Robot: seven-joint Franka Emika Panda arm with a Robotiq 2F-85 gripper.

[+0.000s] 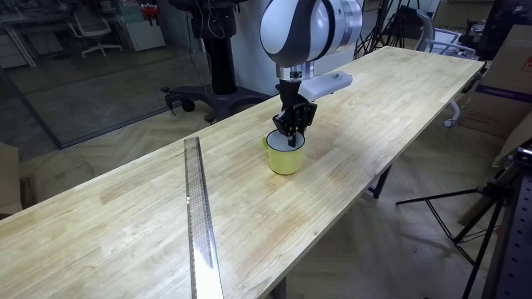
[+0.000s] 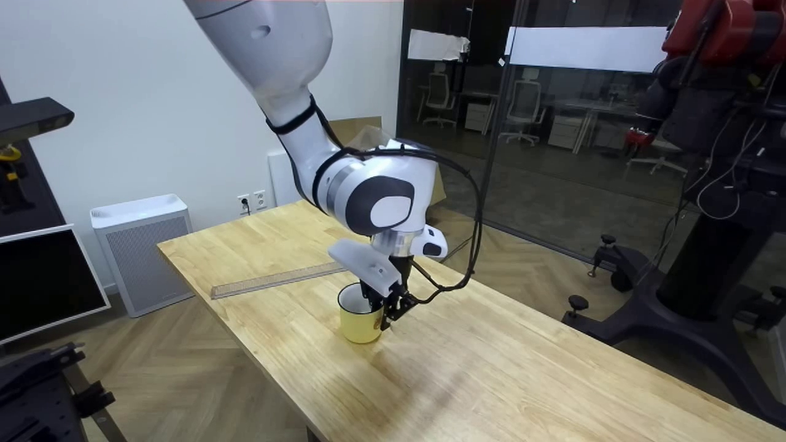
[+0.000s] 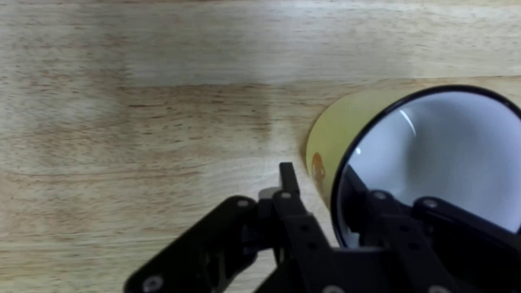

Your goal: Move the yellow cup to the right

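Two fingers of the gripper were spread — one inside the yellow cup, one outside, with the cup's wall between them. In both exterior views the cup stood upright on the wooden table — apart from a transparent ruler.

Wall of yellow cup stands between fingers of tool, gap beside outer one; room on counter between cup and ruler, well apart.
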